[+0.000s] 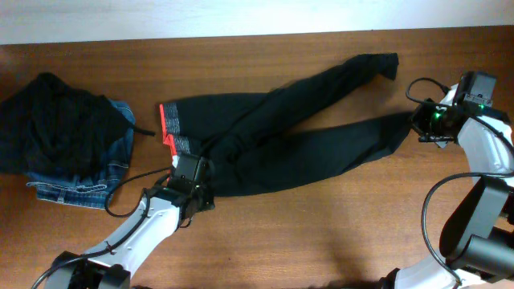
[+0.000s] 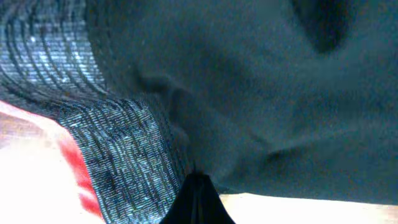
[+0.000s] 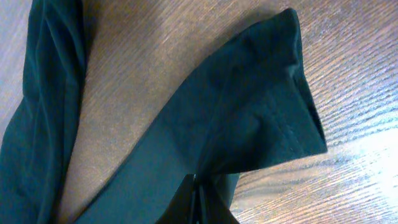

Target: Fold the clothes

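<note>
Overhead and wrists: we see left claw (image 2: 196,190) clenched on clothes (image 1: 305,136) beside red-grey waistband, right claw (image 3: 198,190) pinching leg hem near worktop (image 1: 321,233) right edge; legs splayed.

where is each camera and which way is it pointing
Overhead: above the table, looking straight down at the trousers; both arms show, left gripper and right gripper.
Left wrist: on the left arm, close on the waistband; gripper tips show bottom centre.
Right wrist: on the right arm, facing a leg hem; gripper tips bottom centre.
Shared: every view shows the trousers.
</note>
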Motion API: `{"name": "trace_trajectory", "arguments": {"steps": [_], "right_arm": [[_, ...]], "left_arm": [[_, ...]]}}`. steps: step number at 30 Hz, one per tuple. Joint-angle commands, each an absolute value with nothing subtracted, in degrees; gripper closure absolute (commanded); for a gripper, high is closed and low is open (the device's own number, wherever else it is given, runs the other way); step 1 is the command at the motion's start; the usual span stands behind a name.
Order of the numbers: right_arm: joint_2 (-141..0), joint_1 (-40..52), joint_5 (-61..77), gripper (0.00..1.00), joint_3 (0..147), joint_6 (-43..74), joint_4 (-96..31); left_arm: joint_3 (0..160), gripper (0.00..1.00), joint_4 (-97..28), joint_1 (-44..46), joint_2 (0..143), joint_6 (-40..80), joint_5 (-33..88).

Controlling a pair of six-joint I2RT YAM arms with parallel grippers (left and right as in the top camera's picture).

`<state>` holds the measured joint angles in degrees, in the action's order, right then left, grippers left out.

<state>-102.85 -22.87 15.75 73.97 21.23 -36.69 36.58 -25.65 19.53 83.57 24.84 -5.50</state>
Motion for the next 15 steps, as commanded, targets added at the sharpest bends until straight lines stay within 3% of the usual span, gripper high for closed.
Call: {"name": "trace_trajectory", "arguments": {"steps": [1,10,15], "right_arm": [[-99.26,-22.52,15.81,0.96,74.19,21.28,-38.26],[-84.60,-22.46,13.67,0.96,74.28,21.34,-48.53],[-80.12,-21.63,13.39,0.96,74.37,21.32,-49.54]], "left_arm": [[39.42,1.00,-31.83,19.33,82.63,20.84,-5.41],[60.88,1.00,-60.82,19.33,70.85,18.31,-12.03],[63.40,1.00,-63.26,19.33,66.59,18.11,-16.36]]}}
